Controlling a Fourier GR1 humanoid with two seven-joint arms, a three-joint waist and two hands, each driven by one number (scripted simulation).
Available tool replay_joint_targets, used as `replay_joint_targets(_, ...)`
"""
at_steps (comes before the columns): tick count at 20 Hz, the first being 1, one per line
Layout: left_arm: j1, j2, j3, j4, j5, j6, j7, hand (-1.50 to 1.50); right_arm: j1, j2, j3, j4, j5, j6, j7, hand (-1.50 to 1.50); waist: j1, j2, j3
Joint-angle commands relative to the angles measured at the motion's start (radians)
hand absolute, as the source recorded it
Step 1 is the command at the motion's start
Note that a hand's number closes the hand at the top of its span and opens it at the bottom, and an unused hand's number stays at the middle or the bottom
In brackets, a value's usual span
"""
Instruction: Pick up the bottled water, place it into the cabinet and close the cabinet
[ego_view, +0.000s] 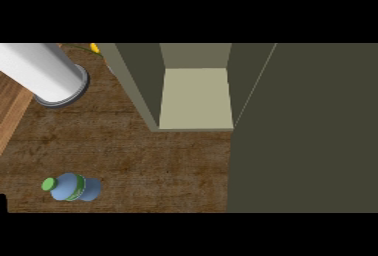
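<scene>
The bottled water (74, 187) is a blue bottle with a green cap and a green label band. It stands on the brown wooden counter (162, 165) at the lower left, its cap leaning toward the left. The olive cabinet (140, 80) stands at the top centre with its door open, showing a pale bare shelf (196, 97) inside. The open cabinet door (303, 130) fills the right side as a large dark olive panel. A small black bit of a hand shows at the lower left edge of the head view.
A thick white cylinder with a grey ring at its end (52, 75) slants in from the upper left corner above the counter. A small yellow object (94, 48) peeks out behind the cabinet's left wall. A lighter wooden strip (11, 110) runs along the left edge.
</scene>
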Motion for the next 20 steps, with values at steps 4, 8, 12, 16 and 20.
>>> replay_joint_targets(4, 0.120, 0.016, -0.161, -0.050, -0.129, 0.087, -0.112, -1.50, 0.165, -0.031, -0.057, -0.150, -0.090, 0.059, -0.026, -1.50, -0.005, 0.000, 0.000)
replay_joint_targets(8, 0.102, 0.043, -0.146, -0.049, -0.107, 0.106, -0.104, -1.50, 0.193, -0.001, 0.012, -0.183, -0.040, 0.047, -0.019, -1.50, -0.005, 0.004, -0.001)
replay_joint_targets(12, 0.105, 0.028, -0.157, 0.023, -0.065, 0.142, -0.180, -1.50, 0.286, 0.014, 0.043, -0.184, -0.026, 0.088, -0.097, -1.50, -0.008, 0.001, -0.002)
replay_joint_targets(16, 0.089, 0.049, -0.041, 0.019, 0.035, 0.124, -0.122, -1.50, 0.332, -0.005, 0.019, -0.240, -0.040, 0.094, -0.099, -1.50, -0.009, 0.003, -0.003)
replay_joint_targets(20, 0.051, 0.023, 0.052, 0.104, 0.183, 0.090, -0.195, -1.50, 0.362, -0.029, -0.021, -0.233, -0.101, 0.124, -0.129, -1.50, -0.005, 0.001, -0.004)
